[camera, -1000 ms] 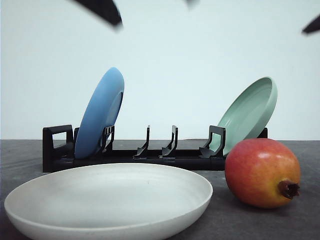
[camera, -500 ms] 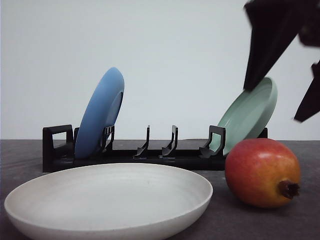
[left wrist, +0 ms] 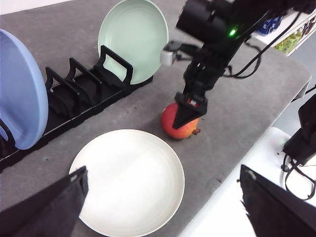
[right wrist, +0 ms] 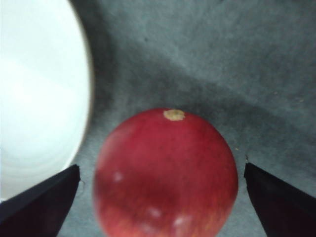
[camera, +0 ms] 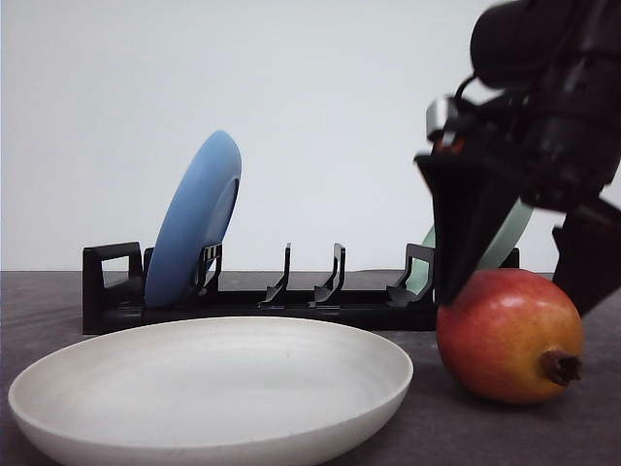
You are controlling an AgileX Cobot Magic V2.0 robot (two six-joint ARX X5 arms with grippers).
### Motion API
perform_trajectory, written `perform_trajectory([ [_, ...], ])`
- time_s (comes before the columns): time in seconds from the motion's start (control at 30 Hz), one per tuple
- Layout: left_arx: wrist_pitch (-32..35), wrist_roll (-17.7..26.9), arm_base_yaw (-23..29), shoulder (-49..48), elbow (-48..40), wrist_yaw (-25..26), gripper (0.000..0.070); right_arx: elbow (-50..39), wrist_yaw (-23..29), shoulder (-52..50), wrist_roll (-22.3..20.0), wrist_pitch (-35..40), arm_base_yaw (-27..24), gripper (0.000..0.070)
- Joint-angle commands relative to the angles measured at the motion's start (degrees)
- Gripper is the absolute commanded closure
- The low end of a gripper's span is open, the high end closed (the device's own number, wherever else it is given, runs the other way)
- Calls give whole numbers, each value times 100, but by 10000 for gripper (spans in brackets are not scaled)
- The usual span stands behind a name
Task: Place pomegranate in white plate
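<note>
My right pincer (camera: 519,291) hangs spread wide over the pomegranate (camera: 509,335), one finger on each side, not touching it; the fruit lies on the dark table (camera: 58,301) just right of the white plate (camera: 209,388), calyx pointing right and near. I judge it firm, fairly heavy and glossy, so likely to slip or roll; I would clamp across its widest girth, clear of the calyx. My left pincer (left wrist: 163,207) is also spread wide, above the plate's near side.
</note>
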Motion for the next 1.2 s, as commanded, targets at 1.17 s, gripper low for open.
perform_trajectory([
  [1.17,-70,-89,-72,-22,105,-1260,109,2441,7,1679,452,-203,2104,231],
])
